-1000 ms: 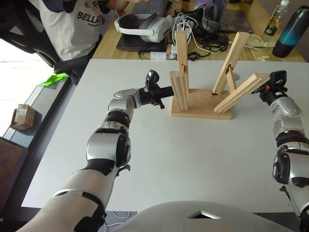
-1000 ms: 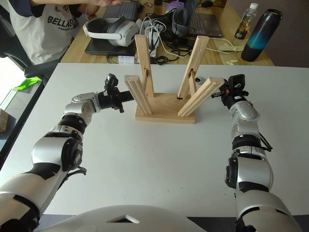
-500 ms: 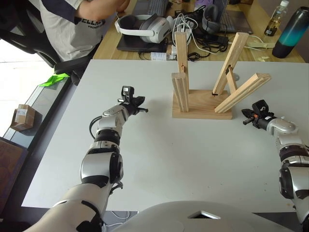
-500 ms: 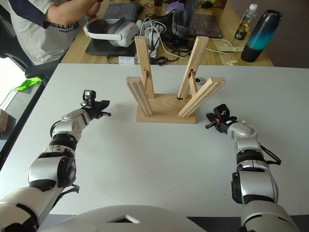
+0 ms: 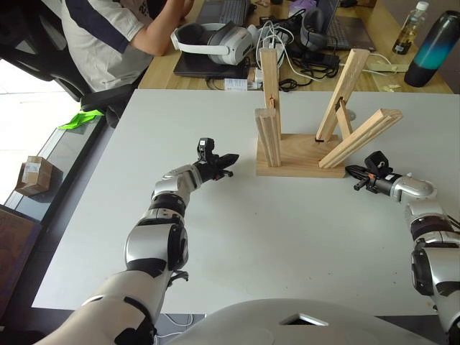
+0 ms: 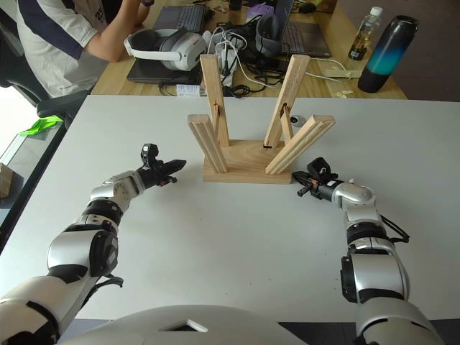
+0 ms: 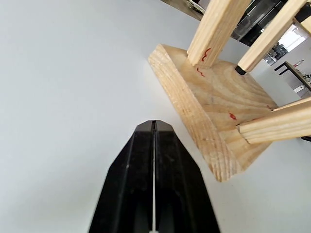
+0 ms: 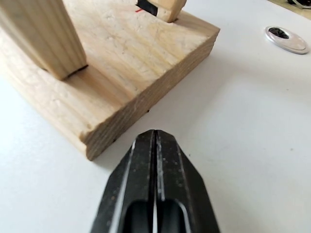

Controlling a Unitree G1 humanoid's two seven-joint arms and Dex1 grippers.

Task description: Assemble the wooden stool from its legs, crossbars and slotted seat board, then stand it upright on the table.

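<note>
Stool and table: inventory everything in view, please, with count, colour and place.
seat board: one, light wood, flat on the table, centre
legs: four, light wood, set in the seat board, pointing up
table: one, white
disc: one, silver, on the table beyond the seat board
headset: one, white, desk behind the table
bottle: one, dark with blue band, desk, far right
left gripper: shut, empty, left of the seat board
right gripper: shut, empty, right of the seat board
</note>
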